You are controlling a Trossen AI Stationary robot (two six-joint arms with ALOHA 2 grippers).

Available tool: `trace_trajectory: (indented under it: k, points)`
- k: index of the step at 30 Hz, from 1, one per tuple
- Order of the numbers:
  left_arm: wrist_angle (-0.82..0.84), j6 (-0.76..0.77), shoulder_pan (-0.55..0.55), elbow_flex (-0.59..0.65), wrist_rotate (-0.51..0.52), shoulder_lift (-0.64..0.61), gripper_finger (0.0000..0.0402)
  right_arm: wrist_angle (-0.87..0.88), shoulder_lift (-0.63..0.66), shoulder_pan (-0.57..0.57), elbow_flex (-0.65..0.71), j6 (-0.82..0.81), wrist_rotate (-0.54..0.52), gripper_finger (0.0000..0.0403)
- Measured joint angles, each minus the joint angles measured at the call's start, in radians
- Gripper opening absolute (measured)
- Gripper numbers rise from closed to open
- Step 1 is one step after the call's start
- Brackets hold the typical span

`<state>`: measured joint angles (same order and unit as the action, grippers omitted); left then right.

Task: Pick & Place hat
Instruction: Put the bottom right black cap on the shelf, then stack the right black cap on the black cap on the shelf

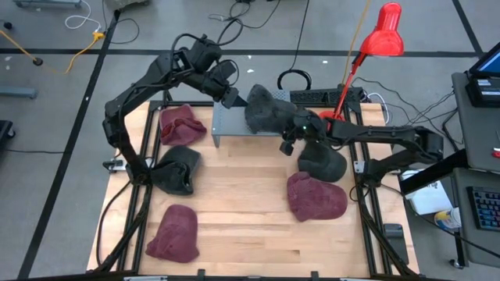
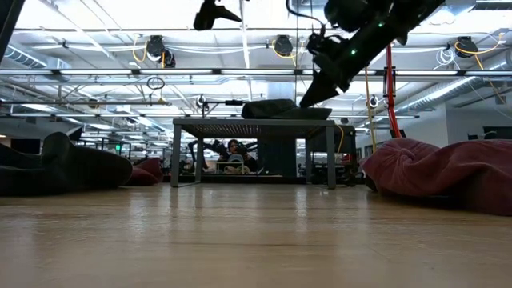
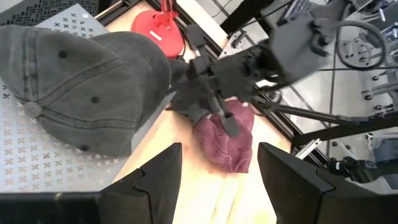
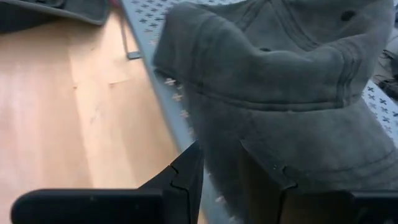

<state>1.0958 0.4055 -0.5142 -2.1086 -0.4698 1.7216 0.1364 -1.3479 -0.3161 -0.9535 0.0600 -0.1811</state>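
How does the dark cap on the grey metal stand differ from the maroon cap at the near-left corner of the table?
The dark grey cap sits raised on the perforated stand; the maroon cap lies on the wooden table. The grey cap has both grippers beside it, the left gripper and the right gripper; the maroon cap lies alone. Both are soft, washed-fabric caps.

Matt grey cloth hat, perforated metal shelf

A dark grey cap of washed cotton, with stitched panels and eyelets, lies on the perforated grey metal stand at the far middle of the table; its crown is slightly crumpled; it overhangs the stand's right end.
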Motion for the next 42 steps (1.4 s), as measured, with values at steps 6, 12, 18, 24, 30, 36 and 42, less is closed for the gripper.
trace_trajectory:
  k: [6,12,18,24,30,36,42]
  points:
    - [0.000,0.003,0.000,0.000,0.000,0.000,0.0216,-0.019,-0.011,-0.045,0.000,0.013,-0.005,0.0089]
    - [0.000,0.003,0.000,0.000,0.000,0.000,0.0216,-0.035,-0.007,-0.096,0.000,0.023,-0.002,0.0089]
    - [0.000,0.080,0.000,0.000,-0.001,0.000,0.0216,-0.046,0.015,-0.093,0.000,0.057,0.002,0.0089]
    - [0.000,0.111,0.000,0.000,-0.008,0.000,0.0216,-0.038,0.118,-0.030,0.000,-0.014,0.001,0.0089]
    - [0.009,0.112,0.016,0.000,-0.028,0.000,0.0216,0.160,0.269,0.049,0.000,-0.224,0.000,0.0097]
    - [0.008,0.109,0.046,0.000,-0.028,0.000,0.0216,0.424,0.392,0.104,0.000,-0.470,-0.001,0.0143]
    - [0.008,0.109,0.066,0.000,-0.027,0.000,0.0216,0.638,0.456,0.122,0.000,-0.666,-0.001,0.0179]
